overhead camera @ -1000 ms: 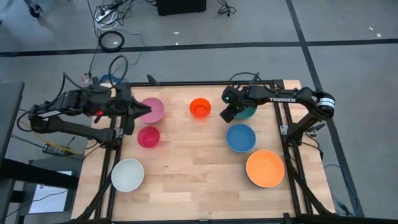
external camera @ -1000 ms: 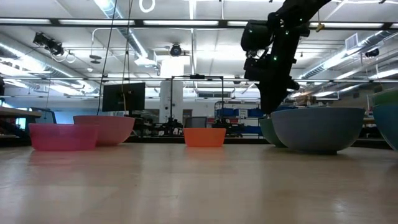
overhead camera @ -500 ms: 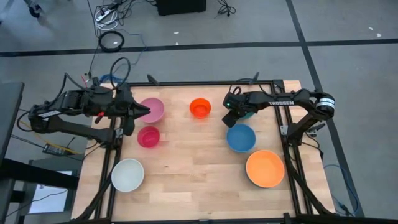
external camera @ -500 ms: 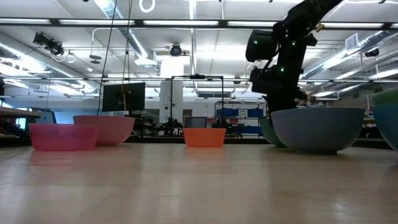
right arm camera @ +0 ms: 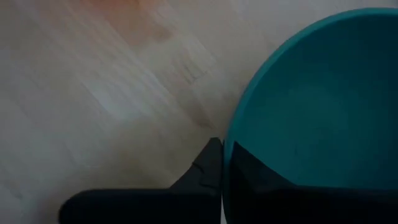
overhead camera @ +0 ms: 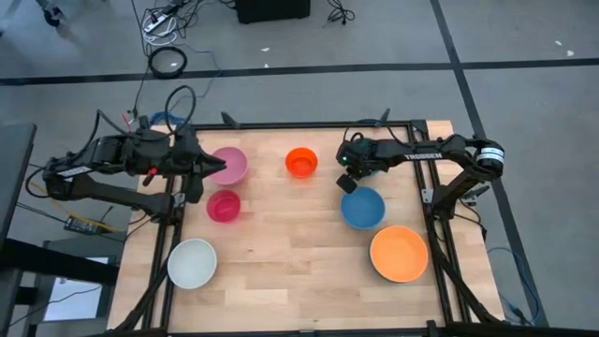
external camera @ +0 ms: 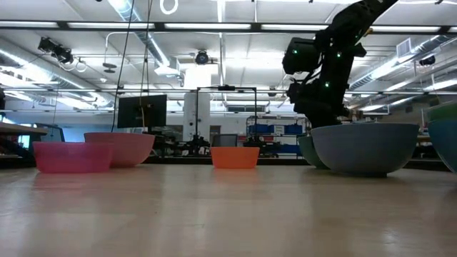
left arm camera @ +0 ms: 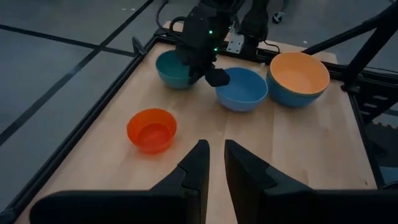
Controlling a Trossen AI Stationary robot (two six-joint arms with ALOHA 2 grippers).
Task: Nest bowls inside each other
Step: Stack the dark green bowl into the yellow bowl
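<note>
Bowls stand upright on the wooden table: pink (overhead camera: 229,165), magenta-red (overhead camera: 224,205), orange-red (overhead camera: 301,162), blue (overhead camera: 362,207), yellow-orange (overhead camera: 399,253) and white (overhead camera: 192,263). The teal bowl (left arm camera: 171,70) stands at the far right, mostly under my right arm in the high view. My right gripper (overhead camera: 347,180) is shut on its rim. My left gripper (left arm camera: 216,152) hovers beside the pink bowl at the far left, its fingers a narrow gap apart and holding nothing. My right gripper pinches the teal bowl's rim (right arm camera: 227,144) on the side toward the table's left, one finger (right arm camera: 208,163) outside the wall and one inside. The fingers come steeply from above. The bowl stands upright with its base on the table.
The blue bowl stands just near of the teal one, close to my right gripper. The table's black frame (overhead camera: 281,125) runs along its edges. Bare wood lies in the middle (overhead camera: 290,234) between the left and right groups of bowls.
My right gripper has sunk onto the teal bowl's rim, drawing slightly toward the near edge. The bowls have stayed in place.
</note>
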